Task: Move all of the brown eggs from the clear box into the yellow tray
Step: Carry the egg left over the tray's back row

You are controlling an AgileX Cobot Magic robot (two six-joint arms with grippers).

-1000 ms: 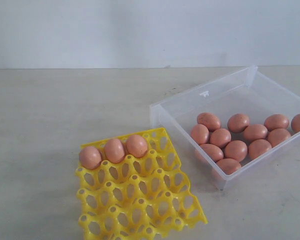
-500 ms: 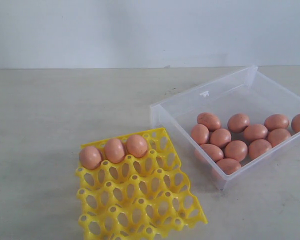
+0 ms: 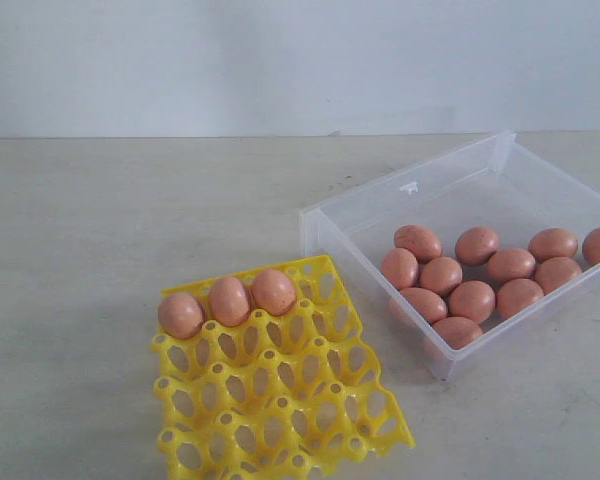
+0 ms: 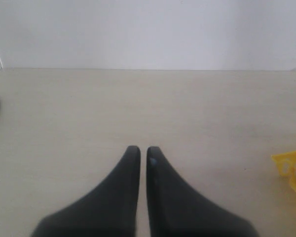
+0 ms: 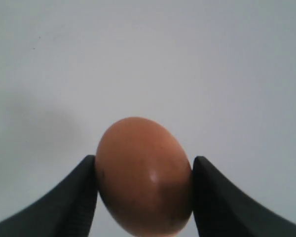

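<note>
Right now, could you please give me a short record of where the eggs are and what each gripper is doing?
tray eggs: three, side by side in the back row of the yellow tray; its other visible cups are empty
box eggs: twelve, lying loose in the clear box
held egg: one, clamped between the jaws of the right gripper
left gripper: shut, holding nothing, above the table
arms in exterior view: none visible
</note>
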